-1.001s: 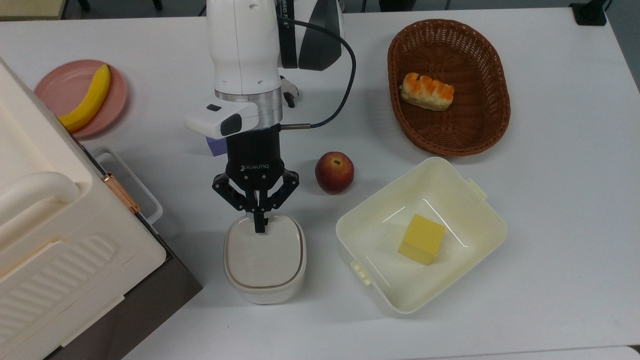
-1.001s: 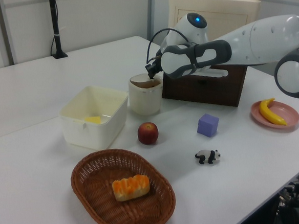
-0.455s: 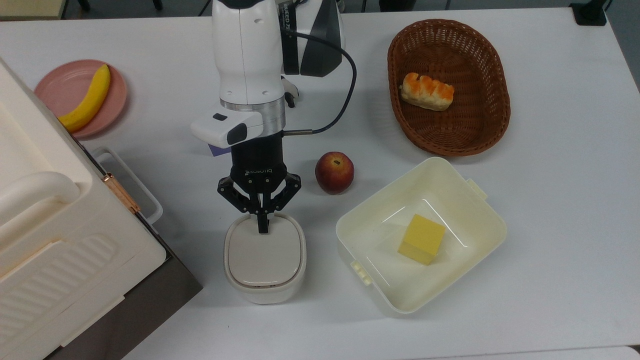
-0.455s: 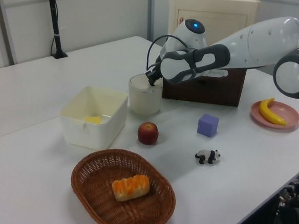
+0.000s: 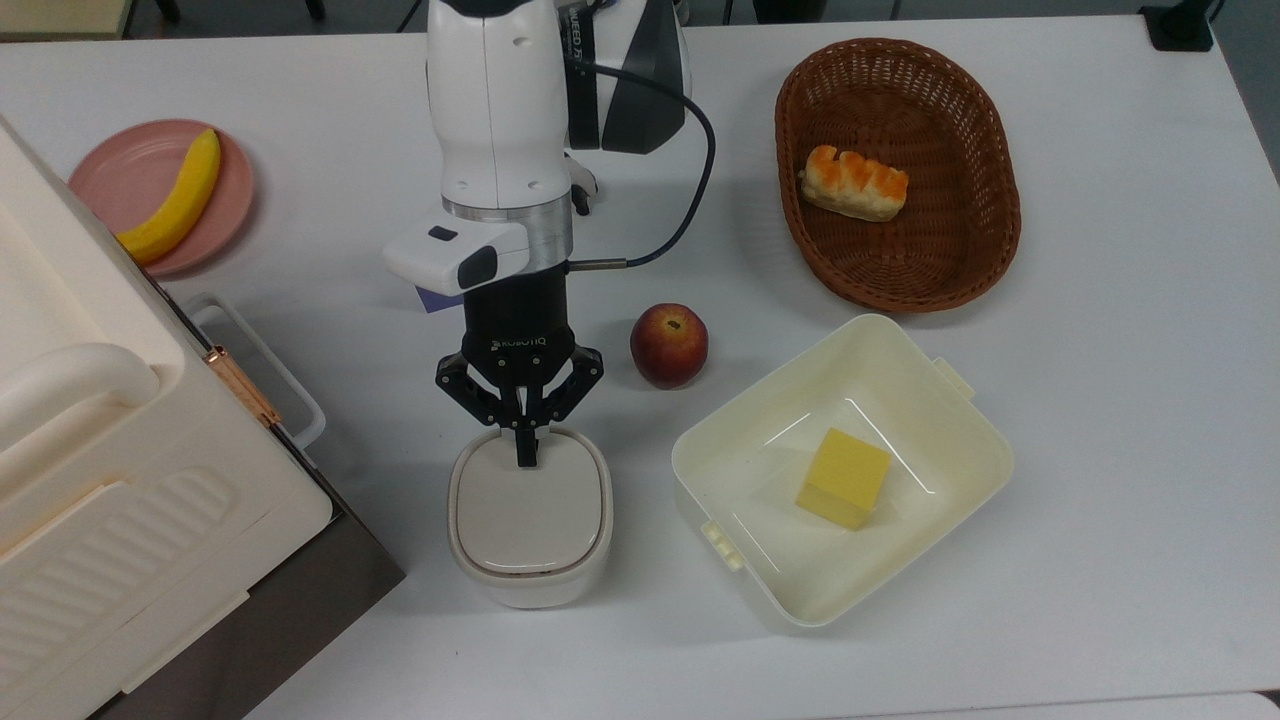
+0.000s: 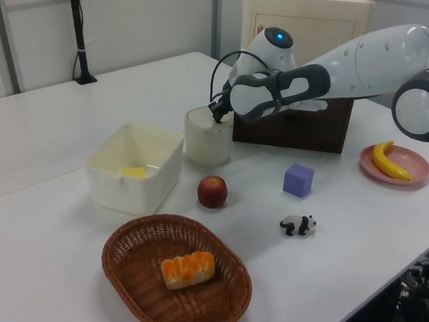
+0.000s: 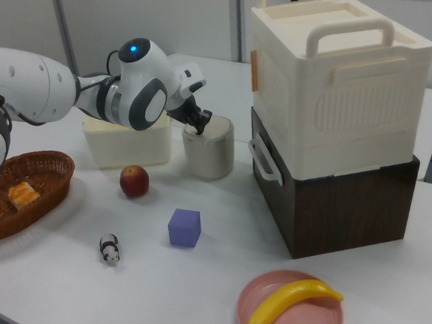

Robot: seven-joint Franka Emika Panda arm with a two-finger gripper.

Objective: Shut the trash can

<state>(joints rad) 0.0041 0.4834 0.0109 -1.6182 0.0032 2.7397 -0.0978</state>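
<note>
I see my pinched-shut pincer (image 5: 521, 452) pressing the trash can (image 5: 529, 520) lid (image 5: 528, 510) directly beneath; it looks flat, probably latched.

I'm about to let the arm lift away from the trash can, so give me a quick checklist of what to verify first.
1. Trash can lid lies flat on the rim: ok.
2. Lid latched: cannot tell.
3. End effector fingers shut, tip on the lid's edge nearest the arm: ok.
4. Trash can upright on the table: ok.
5. Apple and cream tub stand apart from the trash can: ok.
6. Big white box apart from the arm: ok.
</note>
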